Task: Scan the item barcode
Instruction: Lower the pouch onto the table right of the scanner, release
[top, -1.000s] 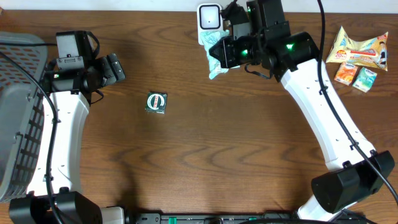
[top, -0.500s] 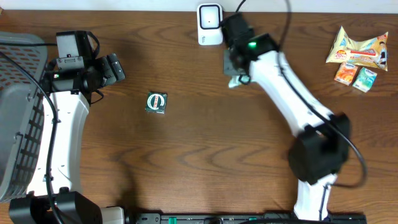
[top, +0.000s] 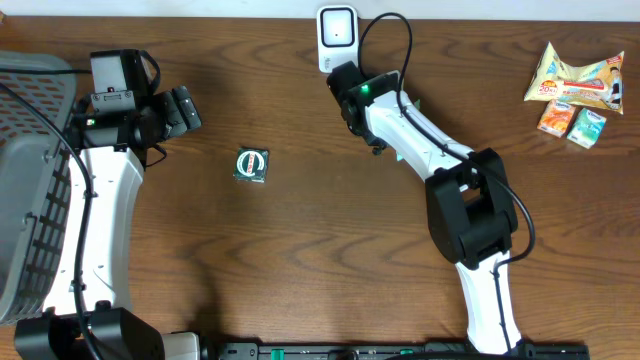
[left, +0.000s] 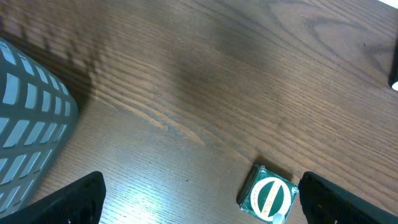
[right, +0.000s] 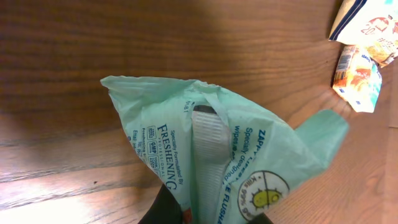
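Wipes packet (right: 211, 143) hangs pinched in right hand (right: 208, 216).

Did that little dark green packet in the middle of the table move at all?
No. The green packet sits at the same spot left of the white scanner.

Mint-green crinkled plastic wipes pouch (right: 217, 155), white reseal flap down its middle, "FRESHENING" print and yellow round logo, held aloft and tilted, pinched at its lower edge by the right gripper (right: 208, 214), near the white boxy barcode scanner (top: 337, 35).
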